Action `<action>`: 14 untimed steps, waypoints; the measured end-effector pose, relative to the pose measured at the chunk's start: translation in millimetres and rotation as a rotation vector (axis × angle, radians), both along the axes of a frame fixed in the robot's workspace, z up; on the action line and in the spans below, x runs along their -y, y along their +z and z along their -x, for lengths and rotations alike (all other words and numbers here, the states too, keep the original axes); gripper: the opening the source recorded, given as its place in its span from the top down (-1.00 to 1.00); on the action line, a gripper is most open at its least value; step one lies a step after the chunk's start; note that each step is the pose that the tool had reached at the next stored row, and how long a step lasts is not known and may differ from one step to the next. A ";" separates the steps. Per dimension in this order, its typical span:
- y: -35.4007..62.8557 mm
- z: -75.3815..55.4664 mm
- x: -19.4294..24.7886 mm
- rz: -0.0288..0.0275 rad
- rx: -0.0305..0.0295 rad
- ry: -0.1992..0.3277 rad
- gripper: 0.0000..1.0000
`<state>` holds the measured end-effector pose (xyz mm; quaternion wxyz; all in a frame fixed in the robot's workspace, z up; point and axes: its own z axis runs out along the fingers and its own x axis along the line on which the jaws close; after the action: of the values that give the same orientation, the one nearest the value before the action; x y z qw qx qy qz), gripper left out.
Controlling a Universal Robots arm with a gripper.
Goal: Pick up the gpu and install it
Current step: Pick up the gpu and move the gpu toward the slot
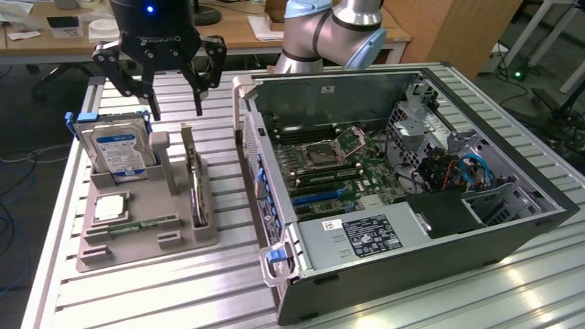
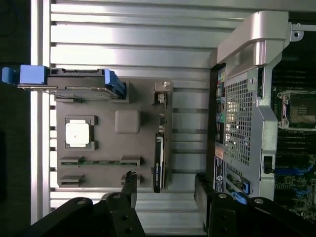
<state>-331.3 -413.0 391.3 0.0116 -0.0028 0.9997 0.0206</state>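
**Open end effector over tray, gpu in its slot**

Found the end effector (image 1: 175, 103) spread wide, clamped on nothing, hanging clear above the far end of a grey tray (image 1: 183, 243). Saw, in the wrist view, the two dark fingers (image 2: 129, 183) framing one end of the gpu (image 2: 158, 160) from above without touching it.

Placed the gpu (image 1: 194, 188) on the tray: stood on its long edge in a narrow slot along the tray side nearest the case, dark and thin, with its silvery bracket at the far end, under the end effector.

Noted a hard drive (image 1: 117, 152) upright in the tray's far corner on the exterior view's left, blue-white label facing the camera, blue rails on both sides. Spotted a cpu (image 1: 109, 205) lying flat in a square recess in front of the drive, and a green memory stick (image 1: 142, 225) laid in a slot just beside it, towards the near edge.

Found the case (image 1: 412, 264) just beside the tray on the exterior view's right, lying open, with the motherboard (image 1: 329, 164) exposed and a labelled power supply (image 1: 366, 236) at the near end. Made out blue expansion slots low on the board.

Saw tray and case both resting on a ribbed aluminium surface (image 1: 183, 298). Traced the arm (image 1: 333, 31) rising behind the case, in front of a wooden desk (image 1: 238, 34).
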 end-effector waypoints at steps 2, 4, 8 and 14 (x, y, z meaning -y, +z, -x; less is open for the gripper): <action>-0.3 0.0 0.0 0.0006 -0.0001 0.000 -0.18; -1.2 0.0 0.1 0.0006 0.0000 0.000 -0.18; -3.1 0.0 0.1 0.0006 0.0000 0.000 -0.18; -8.4 0.0 0.1 0.0006 0.0000 0.000 -0.18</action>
<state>-331.3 -413.1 382.8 0.0116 -0.0030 0.9997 0.0203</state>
